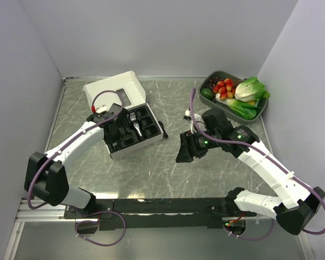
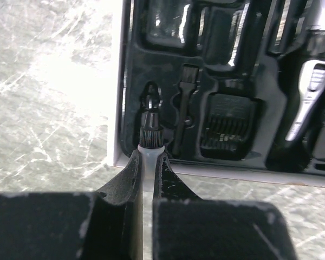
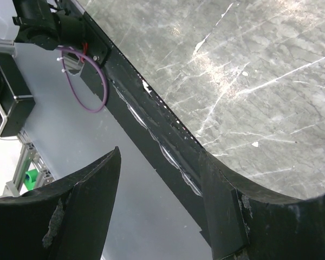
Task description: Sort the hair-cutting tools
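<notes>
A marbled grey surface [image 1: 151,173] carries an open white cardboard box [image 1: 114,89] at far left, its lid folded back. Inside sits a black moulded tray [image 1: 150,128] with several pockets.

The left gripper [image 1: 115,129] is at the tray's left edge. From its wrist camera, the left gripper [image 2: 150,157] is nearly closed, its two fingers [image 2: 127,181] pinching a tiny cylindrical bit [image 2: 150,136]. The bit has a black ribbed collar and a pale grey stem. It stands upright over a small pocket at the left end of the tray [image 2: 135,81]. To its right in the tray lie a small black brush [image 2: 185,103], a black comb attachment [image 2: 230,127], and the slim clipper [image 2: 309,92] with its silver strip.

The right gripper [image 1: 185,150] is near the centre of the surface, well apart from the box. From its own camera, the right gripper [image 3: 160,157] is wide open with nothing between its fingers.

A dark bowl [image 1: 210,82] of vegetables and fruit sits at far right.
</notes>
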You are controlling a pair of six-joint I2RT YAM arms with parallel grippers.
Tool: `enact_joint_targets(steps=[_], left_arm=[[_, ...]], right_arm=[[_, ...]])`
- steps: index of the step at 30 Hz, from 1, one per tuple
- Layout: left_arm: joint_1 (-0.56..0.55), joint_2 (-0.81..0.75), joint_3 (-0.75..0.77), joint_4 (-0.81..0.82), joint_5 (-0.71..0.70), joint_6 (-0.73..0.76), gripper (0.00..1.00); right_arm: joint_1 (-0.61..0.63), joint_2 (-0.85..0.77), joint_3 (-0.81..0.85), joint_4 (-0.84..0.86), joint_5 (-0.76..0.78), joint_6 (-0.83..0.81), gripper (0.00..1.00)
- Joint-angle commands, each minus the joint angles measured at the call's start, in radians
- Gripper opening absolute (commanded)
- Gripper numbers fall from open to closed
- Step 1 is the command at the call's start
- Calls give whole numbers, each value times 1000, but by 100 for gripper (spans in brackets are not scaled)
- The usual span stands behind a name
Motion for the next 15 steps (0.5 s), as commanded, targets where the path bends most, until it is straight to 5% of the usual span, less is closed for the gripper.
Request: enact_joint_targets(steps=[1, 15], left_arm=[[-1, 16, -22, 19, -41, -13, 1], [-1, 34, -101, 143, -10, 47, 11]], right_arm=[[-1, 1, 5, 28, -5, -24, 68], [1, 5, -3, 35, 11, -13, 68]])
